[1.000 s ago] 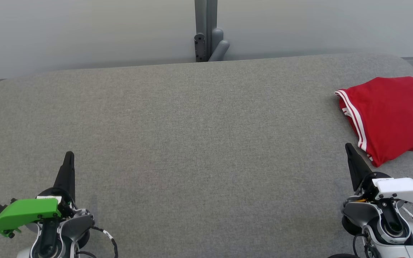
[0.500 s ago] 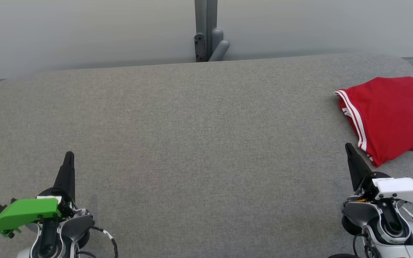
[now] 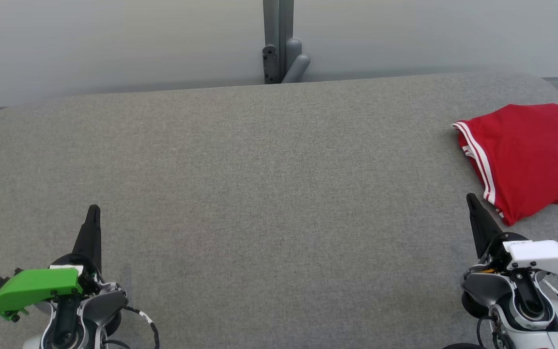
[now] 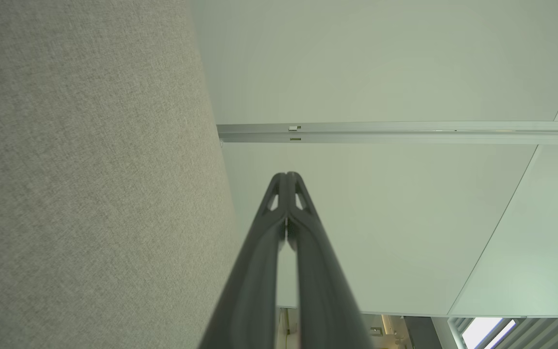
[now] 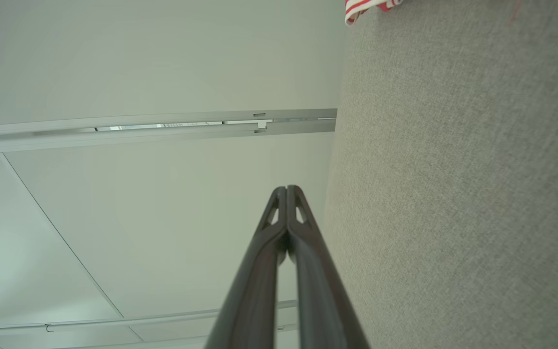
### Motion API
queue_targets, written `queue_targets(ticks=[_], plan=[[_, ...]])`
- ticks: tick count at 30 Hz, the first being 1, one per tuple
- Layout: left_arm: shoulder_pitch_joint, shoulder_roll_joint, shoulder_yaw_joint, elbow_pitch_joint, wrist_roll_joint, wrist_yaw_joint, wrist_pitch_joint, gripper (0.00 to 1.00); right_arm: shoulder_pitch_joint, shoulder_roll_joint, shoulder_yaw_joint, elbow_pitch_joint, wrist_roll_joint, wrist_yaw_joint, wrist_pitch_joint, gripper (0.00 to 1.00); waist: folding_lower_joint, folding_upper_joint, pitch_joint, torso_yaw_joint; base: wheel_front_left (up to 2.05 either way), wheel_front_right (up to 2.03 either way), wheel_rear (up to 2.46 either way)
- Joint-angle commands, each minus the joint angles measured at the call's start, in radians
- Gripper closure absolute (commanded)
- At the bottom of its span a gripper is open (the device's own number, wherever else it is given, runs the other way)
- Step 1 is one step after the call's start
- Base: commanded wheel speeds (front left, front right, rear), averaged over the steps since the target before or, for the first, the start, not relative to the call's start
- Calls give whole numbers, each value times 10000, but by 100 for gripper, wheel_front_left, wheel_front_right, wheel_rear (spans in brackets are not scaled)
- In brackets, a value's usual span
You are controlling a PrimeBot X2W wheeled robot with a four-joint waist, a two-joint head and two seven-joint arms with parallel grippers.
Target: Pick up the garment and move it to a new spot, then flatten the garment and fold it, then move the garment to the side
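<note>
The garment [image 3: 531, 155] is red with white stripes along one edge and lies folded at the far right of the grey table [image 3: 269, 194]; a striped corner of the garment [image 5: 364, 8] peeks in at the top of the right wrist view. My right gripper [image 3: 471, 199] rests at the lower right, its tip just left of the garment's near corner, fingers pressed together and empty. At the lower left my left gripper [image 3: 93, 209] is shut too, holding nothing, far from the garment. Both wrist views confirm closed fingers: left gripper [image 4: 287, 175], right gripper [image 5: 286, 189].
A grey post with a bracket [image 3: 281, 43] stands behind the table's far edge against a pale wall. The table's rounded corners show at far left and far right. Wide grey cloth surface lies between the two grippers.
</note>
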Motion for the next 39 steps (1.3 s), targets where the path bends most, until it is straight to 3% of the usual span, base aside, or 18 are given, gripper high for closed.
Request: queue_targets(ticks=[1, 39], plan=[[-133, 62, 5, -13, 8, 17, 17, 100, 1, -63, 21, -5, 53, 0, -33, 100, 0, 0, 0, 0, 0, 0, 0], [-133, 63, 4, -15, 8, 17, 17, 100, 37, -225, 275, -35, 297, 0, -228, 100, 0, 0, 1, 1, 0, 0, 0]])
